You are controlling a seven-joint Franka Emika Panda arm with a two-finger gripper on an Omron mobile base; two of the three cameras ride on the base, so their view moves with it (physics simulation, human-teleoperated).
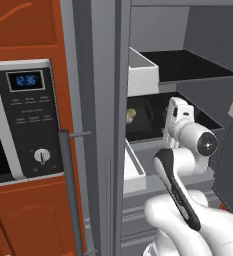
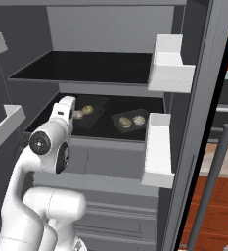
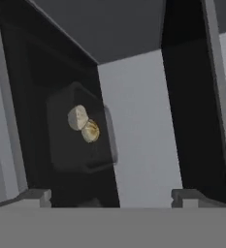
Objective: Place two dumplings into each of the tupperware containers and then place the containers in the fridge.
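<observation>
The fridge (image 2: pixel 105 29) stands open. On its middle shelf lie two grey tupperware containers (image 2: pixel 92 119) (image 2: pixel 131 128), side by side. Each holds two dumplings (image 2: pixel 87 110) (image 2: pixel 139 119). My gripper (image 2: pixel 71 113) reaches over the shelf's front edge, beside the left container, open and holding nothing. From the left base, the hand (image 1: pixel 175 106) covers one container, and the other container (image 1: pixel 140 114) with a dumpling (image 1: pixel 131 116) shows to its left. The hand view is rolled: a container (image 3: pixel 78 150) with two dumplings (image 3: pixel 78 117) lies ahead to the left of my open gripper (image 3: pixel 113 197).
White door bins (image 2: pixel 169 63) (image 2: pixel 157 147) jut out on the open fridge door (image 1: pixel 95 100), close to the arm. The upper shelf (image 2: pixel 86 68) is just above the hand. The microwave (image 1: pixel 28 115) and orange cabinets are left of the door's bar handle (image 1: pixel 70 190).
</observation>
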